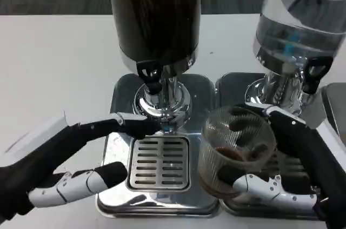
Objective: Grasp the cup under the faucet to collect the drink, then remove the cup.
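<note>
A clear ribbed glass cup (233, 150) with a little dark drink at its bottom is held by my right hand (281, 164), whose fingers wrap around it. The cup is up in the air, right of the dark dispenser's drip grate (160, 162), in front of the two machines. The dark drink dispenser (155, 13) has a black faucet lever (148, 73) above the grate. My left hand (81, 159) lies at the left of the grate, fingers spread and holding nothing; one fingertip reaches toward the chrome faucet base (162, 102).
A second dispenser with clear liquid (300, 18) stands at the right, with its own black lever (316, 69) and drip tray (238, 86). Both stand on shiny steel trays (116, 142). White table (54, 61) extends to the left.
</note>
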Controlling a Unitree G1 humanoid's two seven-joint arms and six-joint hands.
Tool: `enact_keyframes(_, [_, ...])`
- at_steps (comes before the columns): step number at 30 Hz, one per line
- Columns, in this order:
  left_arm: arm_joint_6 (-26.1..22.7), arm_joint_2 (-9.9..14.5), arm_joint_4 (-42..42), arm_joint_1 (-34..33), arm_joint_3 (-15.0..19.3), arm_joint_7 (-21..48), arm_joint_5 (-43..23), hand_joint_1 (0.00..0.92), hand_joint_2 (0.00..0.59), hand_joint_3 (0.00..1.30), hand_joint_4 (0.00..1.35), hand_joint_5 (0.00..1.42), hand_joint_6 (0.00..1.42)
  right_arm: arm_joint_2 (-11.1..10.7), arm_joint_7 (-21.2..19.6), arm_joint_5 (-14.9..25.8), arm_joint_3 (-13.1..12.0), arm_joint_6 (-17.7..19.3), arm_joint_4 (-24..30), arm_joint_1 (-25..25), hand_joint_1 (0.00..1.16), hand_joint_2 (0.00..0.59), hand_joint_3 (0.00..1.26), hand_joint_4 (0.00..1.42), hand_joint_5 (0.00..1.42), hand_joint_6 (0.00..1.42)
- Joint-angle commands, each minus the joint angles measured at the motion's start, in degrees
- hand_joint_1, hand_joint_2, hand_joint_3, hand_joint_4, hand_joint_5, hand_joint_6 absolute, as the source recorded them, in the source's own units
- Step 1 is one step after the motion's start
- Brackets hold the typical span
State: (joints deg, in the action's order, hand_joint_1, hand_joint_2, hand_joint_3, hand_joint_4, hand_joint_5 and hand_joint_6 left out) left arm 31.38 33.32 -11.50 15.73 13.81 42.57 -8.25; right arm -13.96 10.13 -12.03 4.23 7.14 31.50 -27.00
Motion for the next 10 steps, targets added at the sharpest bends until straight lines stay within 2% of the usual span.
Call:
enact_keyframes(1, [1.0, 1.0, 0.0, 0.4, 0.0, -1.0, 1.1, 0.000, 0.108, 0.30, 0.27, 0.29, 0.23, 0.1, -0.3, 1.2, -0.8, 2.0, 1.1, 0.3, 0.69, 0.248, 0.54, 0.58, 0.66, 0.70])
enact_keyframes(10, [1.0, 1.0, -0.2, 0.9, 0.0, -1.6, 1.1, 0.000, 0.107, 0.30, 0.27, 0.29, 0.23, 0.1, 0.2, 1.6, -1.0, 1.7, 1.3, 0.2, 0.69, 0.248, 0.54, 0.59, 0.66, 0.71])
